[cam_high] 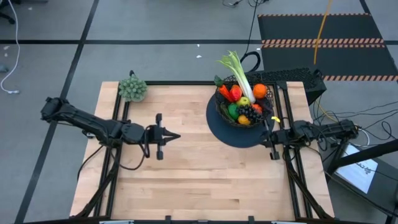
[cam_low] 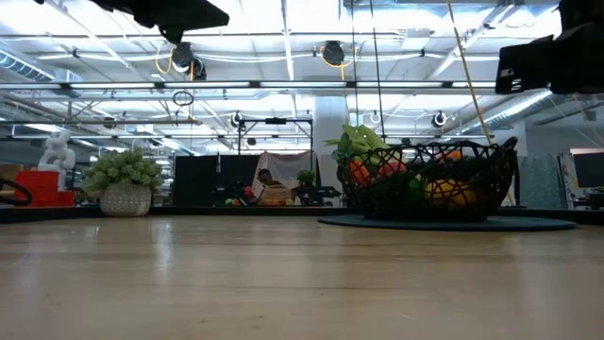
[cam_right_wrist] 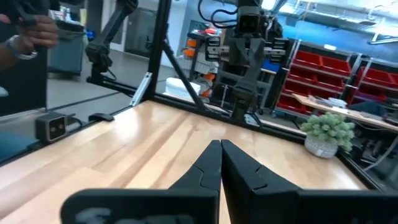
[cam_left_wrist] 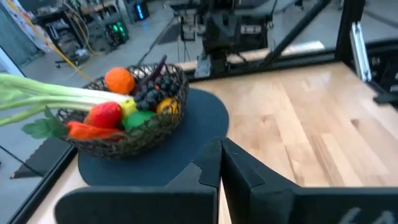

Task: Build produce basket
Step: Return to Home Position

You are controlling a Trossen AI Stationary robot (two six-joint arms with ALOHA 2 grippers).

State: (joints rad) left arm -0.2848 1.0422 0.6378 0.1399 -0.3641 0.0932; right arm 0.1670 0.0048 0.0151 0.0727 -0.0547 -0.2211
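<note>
The black wire basket (cam_high: 244,104) sits on a round dark disc (cam_high: 231,132) at the table's far right. It holds the produce: a leek (cam_high: 239,73) sticking out over the far rim, an orange (cam_high: 259,91), a tomato (cam_high: 236,93), dark grapes (cam_high: 249,112), a lemon (cam_high: 244,121) and green pieces. The low view shows the basket (cam_low: 429,181), and the left wrist view shows it (cam_left_wrist: 127,106) too. My left gripper (cam_high: 178,136) hovers shut over the table's middle, empty. My right gripper (cam_high: 263,137) hovers shut by the table's right edge, near the disc, empty.
A grey-green bushy clump in a small pot (cam_high: 132,88) stands at the table's far left corner. Bare wood lies between the two grippers and toward the near edge. A person's hand (cam_right_wrist: 31,31) shows beyond the table in the right wrist view.
</note>
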